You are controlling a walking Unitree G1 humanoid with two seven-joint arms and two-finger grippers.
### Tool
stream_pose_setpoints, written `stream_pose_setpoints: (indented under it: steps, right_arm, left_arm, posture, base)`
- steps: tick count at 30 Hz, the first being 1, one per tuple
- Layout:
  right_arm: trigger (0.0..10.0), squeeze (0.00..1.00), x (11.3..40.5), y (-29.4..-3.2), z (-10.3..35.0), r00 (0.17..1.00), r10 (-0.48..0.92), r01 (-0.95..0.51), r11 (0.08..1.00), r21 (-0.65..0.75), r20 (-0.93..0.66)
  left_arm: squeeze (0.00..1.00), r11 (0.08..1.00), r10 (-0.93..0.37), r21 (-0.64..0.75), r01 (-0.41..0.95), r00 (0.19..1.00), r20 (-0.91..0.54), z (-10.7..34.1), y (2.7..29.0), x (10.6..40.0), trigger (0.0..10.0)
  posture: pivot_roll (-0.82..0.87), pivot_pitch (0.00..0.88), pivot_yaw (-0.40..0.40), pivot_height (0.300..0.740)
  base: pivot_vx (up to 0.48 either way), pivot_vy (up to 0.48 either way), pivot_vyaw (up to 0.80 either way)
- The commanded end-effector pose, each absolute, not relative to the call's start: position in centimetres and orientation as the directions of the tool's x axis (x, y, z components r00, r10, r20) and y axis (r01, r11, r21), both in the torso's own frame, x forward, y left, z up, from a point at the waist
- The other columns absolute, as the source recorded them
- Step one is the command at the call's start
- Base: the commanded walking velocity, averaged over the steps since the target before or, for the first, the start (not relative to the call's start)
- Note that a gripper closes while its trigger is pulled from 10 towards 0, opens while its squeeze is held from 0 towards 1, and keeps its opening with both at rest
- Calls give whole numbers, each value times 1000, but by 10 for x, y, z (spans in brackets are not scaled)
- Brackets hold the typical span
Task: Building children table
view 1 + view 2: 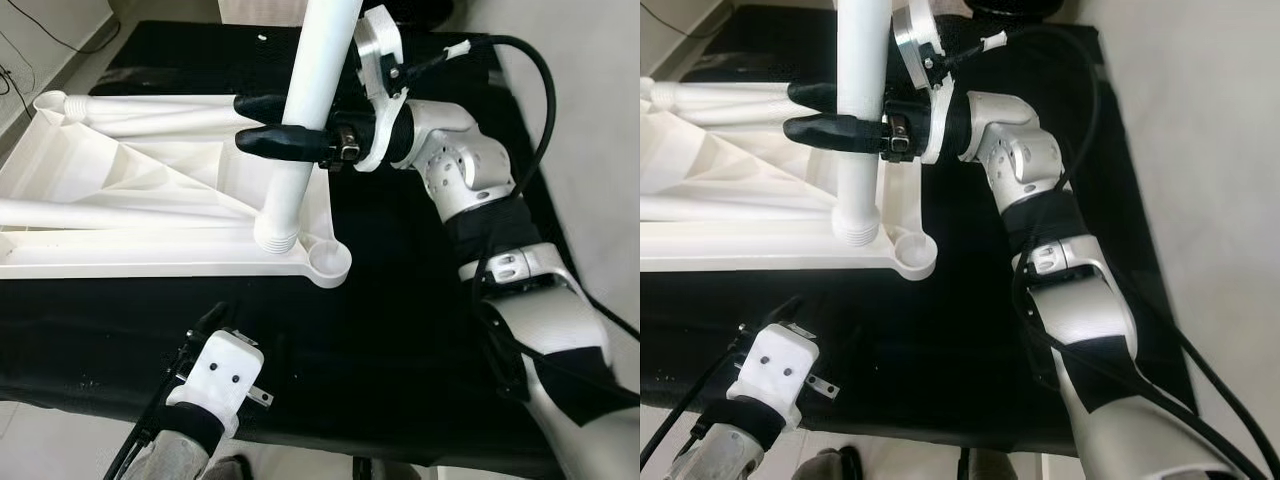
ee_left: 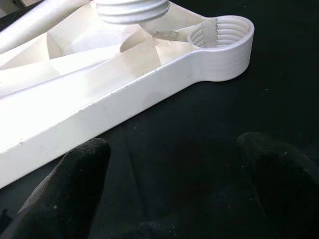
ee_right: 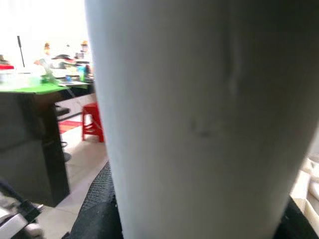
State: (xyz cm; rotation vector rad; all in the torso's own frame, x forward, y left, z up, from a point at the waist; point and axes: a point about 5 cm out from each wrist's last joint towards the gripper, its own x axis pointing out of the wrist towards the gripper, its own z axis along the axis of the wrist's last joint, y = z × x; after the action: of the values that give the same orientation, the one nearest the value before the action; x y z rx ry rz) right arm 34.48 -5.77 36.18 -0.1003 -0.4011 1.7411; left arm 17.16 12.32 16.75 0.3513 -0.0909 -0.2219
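My right end effector [image 1: 262, 122] was clamped around the white table leg [image 1: 305, 110], one black finger on each side of the tube, holding it nearly upright with a slight tilt. The leg's threaded lower end [image 1: 277, 235] hung just above the white tabletop frame [image 1: 120, 215], which lay upside down on the black worktop [image 1: 400, 320] with its ribs facing up. That threaded end sat just beside the round threaded socket [image 1: 328, 260] at the frame's near corner, a little toward the frame's inner side and not in it; the socket stood open and unfilled. In my right wrist view the leg [image 3: 199, 114] was pressed close against the camera, with a room behind it holding a green-topped surface [image 3: 37, 88] and a red stool [image 3: 93, 122].

My left end effector [image 2: 174, 199] was down near the front edge of the worktop, fingers spread apart and holding nothing, their black tips [image 2: 75, 169] resting low over the dark cloth. It pointed at the frame's near side wall, with the socket [image 2: 222, 35] in front of it and the leg's threaded end [image 2: 132, 10] hovering just beyond the socket's rim. The fingers were apart from the frame, not touching it.
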Motion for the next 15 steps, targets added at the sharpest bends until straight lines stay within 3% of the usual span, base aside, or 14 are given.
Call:
stream_pose_setpoints:
  steps: [1,4,15]
  right_arm:
    - [10000,0,340,-57,371,-262,952,-912,-190,-362,161]
    - [10000,0,338,-56,372,-286,948,-900,-216,-378,140]
    - [10000,0,345,-63,366,-244,969,-888,-215,-406,21]
  left_arm:
    - [0,906,-231,374,197,972,47,168,124,167,10000]
    - [0,904,-221,385,187,974,44,168,125,163,10000]
    - [0,896,-223,401,191,974,34,169,123,156,10000]
  posture:
    - [51,341,-17,740]
    - [60,351,-10,740]
    - [60,376,2,740]
  base:
    - [0,0,0]
    - [0,0,0]
    - [0,0,0]
